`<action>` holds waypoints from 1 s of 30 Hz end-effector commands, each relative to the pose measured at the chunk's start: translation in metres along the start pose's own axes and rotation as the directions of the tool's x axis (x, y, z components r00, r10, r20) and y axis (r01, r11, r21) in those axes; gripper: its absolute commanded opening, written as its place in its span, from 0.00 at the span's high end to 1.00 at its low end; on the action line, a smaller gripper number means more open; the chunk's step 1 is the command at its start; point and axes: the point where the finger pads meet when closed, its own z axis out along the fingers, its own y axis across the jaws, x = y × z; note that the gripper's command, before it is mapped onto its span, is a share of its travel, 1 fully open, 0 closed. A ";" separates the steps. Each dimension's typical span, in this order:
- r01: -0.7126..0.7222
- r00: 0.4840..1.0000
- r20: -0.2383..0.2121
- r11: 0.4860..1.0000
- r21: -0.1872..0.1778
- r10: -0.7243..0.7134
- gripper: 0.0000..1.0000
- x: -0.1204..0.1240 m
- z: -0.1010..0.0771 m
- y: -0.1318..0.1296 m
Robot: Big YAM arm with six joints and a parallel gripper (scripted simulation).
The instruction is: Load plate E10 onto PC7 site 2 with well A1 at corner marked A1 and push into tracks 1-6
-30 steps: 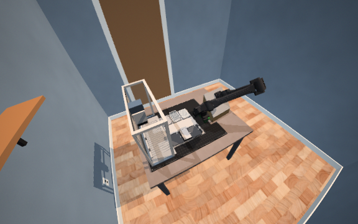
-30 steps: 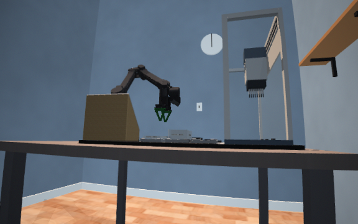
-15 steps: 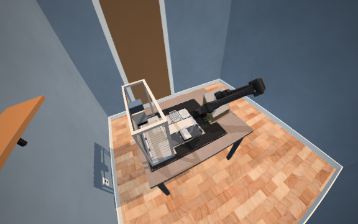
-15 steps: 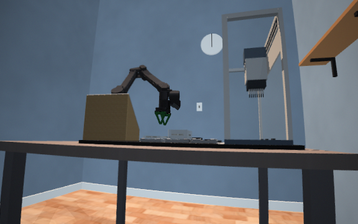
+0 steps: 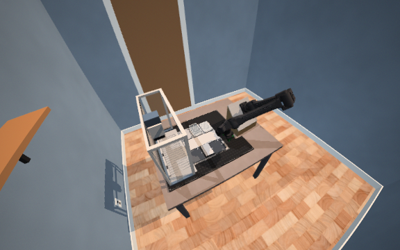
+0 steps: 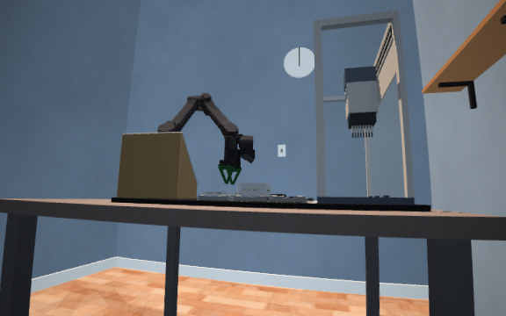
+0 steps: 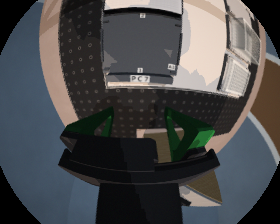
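hand (image 6: 229,175) hangs above the counter (image 6: 244,215) at frame centre, fingers wide, holding nothing. in the wrist view the carrier (image 7: 140,82) lies just above the fingers, near, its labelled short end toward them, long axis running up-frame. plate e10 on the nests at right cannot be identified.

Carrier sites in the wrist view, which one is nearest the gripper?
The dark end site, just above the PC7 label, lies closest to the open gripper; the other sites sit farther up.

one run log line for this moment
gripper: open, empty | position: above carrier PC7 handle end | carrier: on apron, near site empty | lamp: not visible
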 end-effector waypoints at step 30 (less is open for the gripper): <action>-0.012 1.000 0.001 1.000 0.003 0.012 0.20 0.000 0.050 -0.002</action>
